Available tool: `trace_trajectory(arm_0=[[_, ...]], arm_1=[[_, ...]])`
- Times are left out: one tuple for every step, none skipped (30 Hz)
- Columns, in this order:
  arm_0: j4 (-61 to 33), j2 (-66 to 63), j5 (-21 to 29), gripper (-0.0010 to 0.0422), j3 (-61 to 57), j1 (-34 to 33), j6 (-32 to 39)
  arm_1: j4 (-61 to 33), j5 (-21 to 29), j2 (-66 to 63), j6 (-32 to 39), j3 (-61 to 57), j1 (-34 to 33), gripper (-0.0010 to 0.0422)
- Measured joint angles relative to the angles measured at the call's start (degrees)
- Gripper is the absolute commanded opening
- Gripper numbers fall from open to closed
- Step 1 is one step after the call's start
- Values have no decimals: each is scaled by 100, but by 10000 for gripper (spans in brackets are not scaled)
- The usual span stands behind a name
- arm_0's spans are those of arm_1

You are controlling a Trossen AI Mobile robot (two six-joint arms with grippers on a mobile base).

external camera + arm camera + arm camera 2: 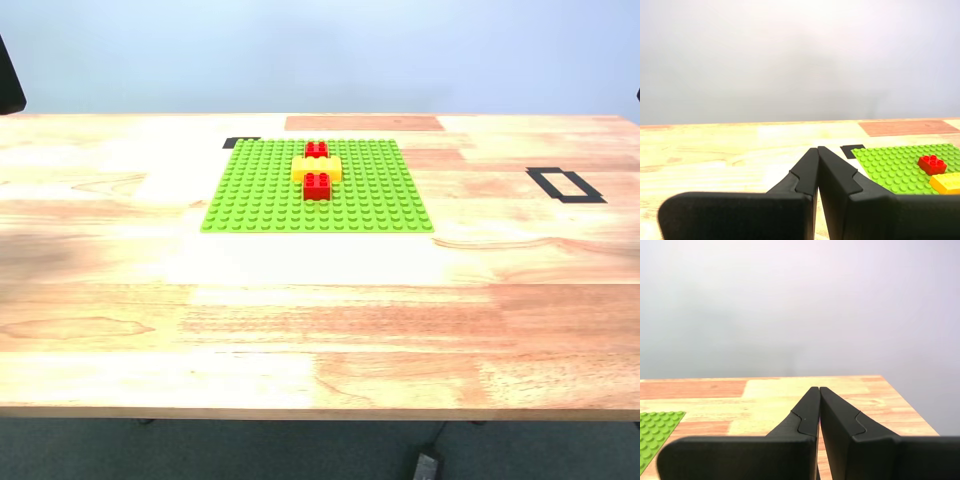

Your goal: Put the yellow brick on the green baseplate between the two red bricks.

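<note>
Bare wooden table (pixel 320 330) fills the foreground of the exterior view. Farther back lies the green baseplate (pixel 250 190). At its centre the yellow brick (pixel 330 168) sits crosswise between the two red bricks (pixel 317 186), touching both; placement appears complete. The brick looks light, rigid and smooth; grip its long sides. First gripper (pixel 817 149) and second gripper (pixel 819 388): jaws together, holding nothing, clear of the plate.

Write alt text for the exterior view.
A yellow brick sits on a green baseplate between two red bricks, one behind it and one in front, on a wooden table. A bit of each gripper shows at the picture's edges.
</note>
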Motion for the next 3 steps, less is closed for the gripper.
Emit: trace_trajectory(arm_0=[[0, 0, 0, 0, 0, 0, 0], [0, 0, 0, 0, 0, 0, 0], [0, 0, 0, 0, 0, 2, 0]], arm_1=[[0, 2, 0, 2, 0, 0, 0], [0, 2, 0, 2, 0, 0, 0], [0, 2, 0, 2, 0, 0, 0]])
